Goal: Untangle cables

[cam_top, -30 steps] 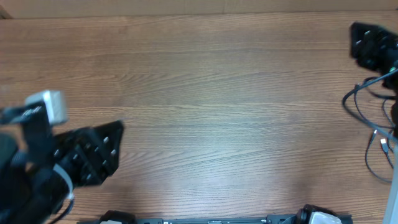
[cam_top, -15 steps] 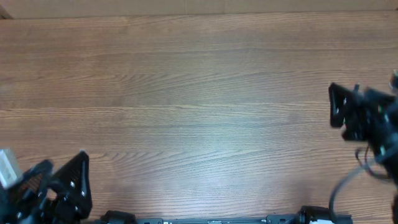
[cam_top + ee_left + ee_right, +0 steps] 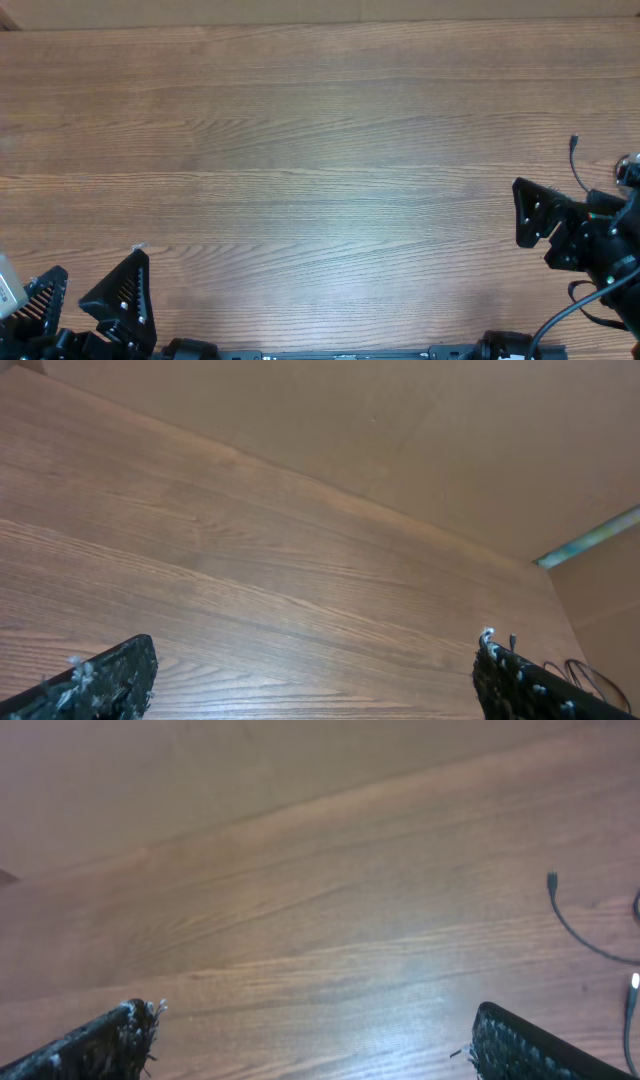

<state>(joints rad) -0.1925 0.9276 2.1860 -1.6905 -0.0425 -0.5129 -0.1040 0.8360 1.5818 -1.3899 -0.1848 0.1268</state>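
Note:
Only part of the cables shows. One thin black cord (image 3: 577, 165) with a small plug end lies at the far right of the table, just beyond my right gripper (image 3: 562, 220). In the right wrist view that cord (image 3: 572, 928) curves along the right edge, with a silvery-white tip (image 3: 634, 982) below it. More thin cord loops (image 3: 585, 678) show at the lower right of the left wrist view. My left gripper (image 3: 85, 298) is at the near left corner, open with nothing in it. In each wrist view that arm's own gripper (image 3: 315, 682) stands wide open over bare wood.
A brown wall (image 3: 400, 430) runs along the table's far edge. The arm bases (image 3: 500, 348) sit along the near edge. A thicker black arm cable (image 3: 560, 318) loops beside the right arm.
Both arms have drawn back toward the near edge and both grippers have opened wider. The right arm came down from the far right corner and now covers most of the cords there.

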